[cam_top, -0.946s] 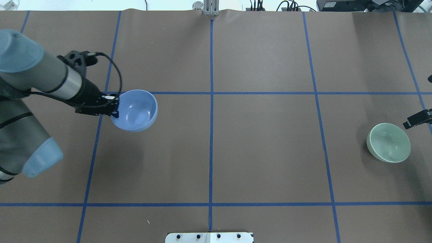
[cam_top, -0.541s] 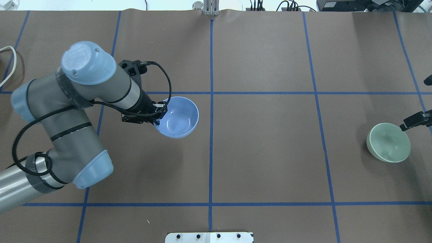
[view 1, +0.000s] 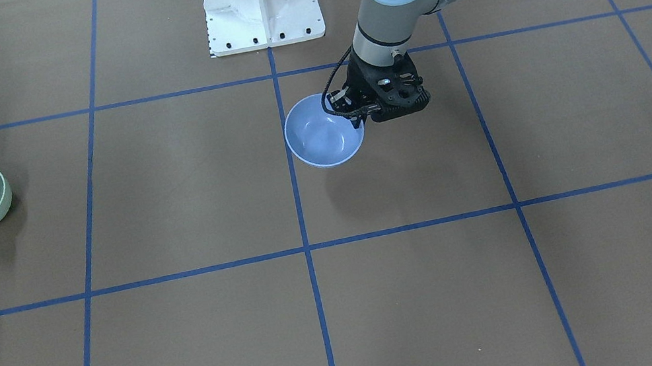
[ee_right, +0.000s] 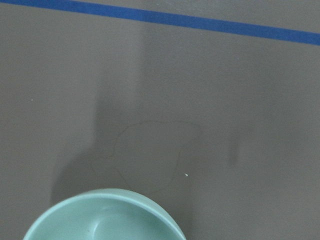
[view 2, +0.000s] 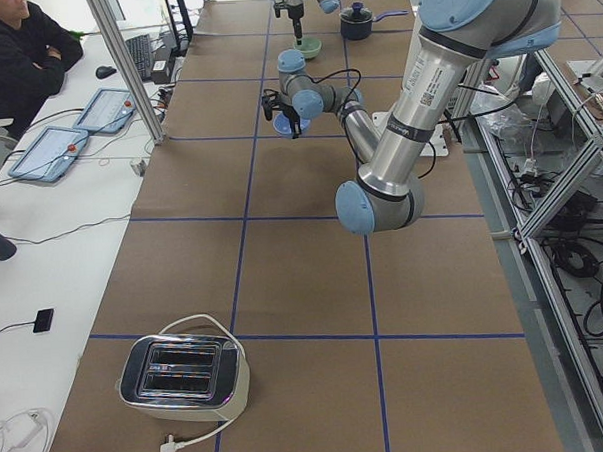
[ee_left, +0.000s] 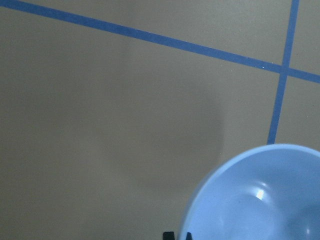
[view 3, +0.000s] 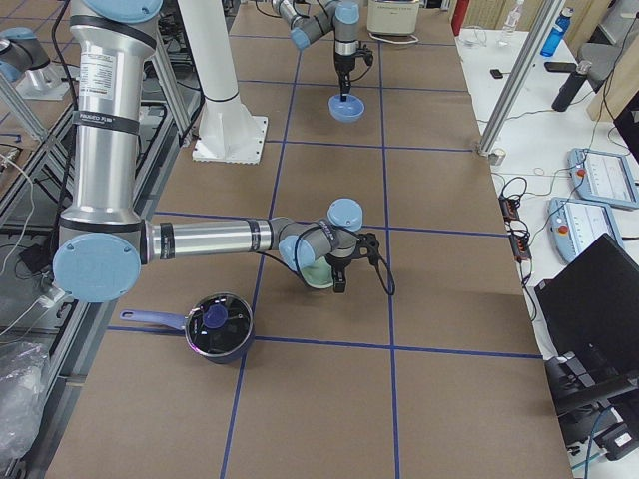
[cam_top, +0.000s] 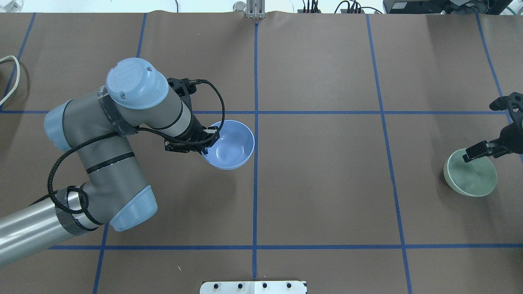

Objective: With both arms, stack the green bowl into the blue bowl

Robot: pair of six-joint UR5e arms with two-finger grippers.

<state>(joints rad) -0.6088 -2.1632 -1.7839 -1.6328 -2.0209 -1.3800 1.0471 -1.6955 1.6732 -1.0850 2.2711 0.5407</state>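
The blue bowl (cam_top: 231, 145) hangs tilted a little above the table, just left of the centre line. My left gripper (cam_top: 206, 145) is shut on its left rim; the bowl also shows in the front view (view 1: 321, 137) and in the left wrist view (ee_left: 260, 200). The green bowl (cam_top: 474, 179) sits on the table at the far right. My right gripper (cam_top: 476, 154) is open at its far rim, with one finger over the bowl's inside. The right wrist view shows only the green bowl's rim (ee_right: 105, 217) at the bottom.
Blue tape lines divide the brown table cover. A white mounting plate (cam_top: 253, 287) lies at the near edge. A white cable (cam_top: 10, 77) lies at the far left. A dark pot (view 3: 215, 324) stands beyond the green bowl, and a toaster (view 2: 183, 371) at the left end.
My left arm has carried the blue bowl to the right, up to the centre line. My right gripper has moved in from the right to the green bowl's rim.
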